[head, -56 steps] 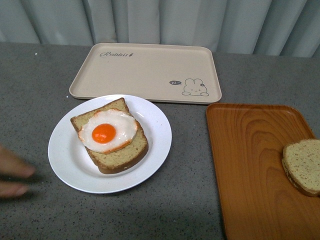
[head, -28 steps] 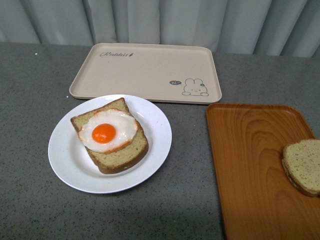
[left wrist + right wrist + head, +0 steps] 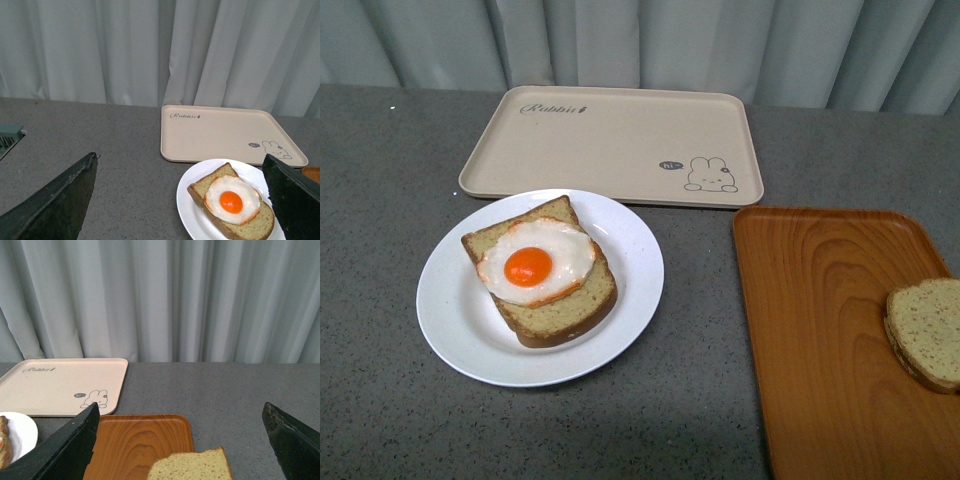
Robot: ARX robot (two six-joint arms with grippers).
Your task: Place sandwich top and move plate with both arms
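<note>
While left tool (image 3: 180, 159) and right tool (image 3: 181, 407) gape, sandwich top (image 3: 926, 332) occupies orange tray (image 3: 820, 330).

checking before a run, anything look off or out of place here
Nothing spilled or damaged. The egg-topped slice sits skewed on the plate; the sandwich top lies near the right edge of the orange tray.

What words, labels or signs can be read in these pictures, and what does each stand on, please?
"Rabbit": script lettering on the beige tray, at a far corner.
"hi": in the dark speech bubble beside the tray's rabbit drawing; small, not quite certain.
Nothing else bears text.
</note>
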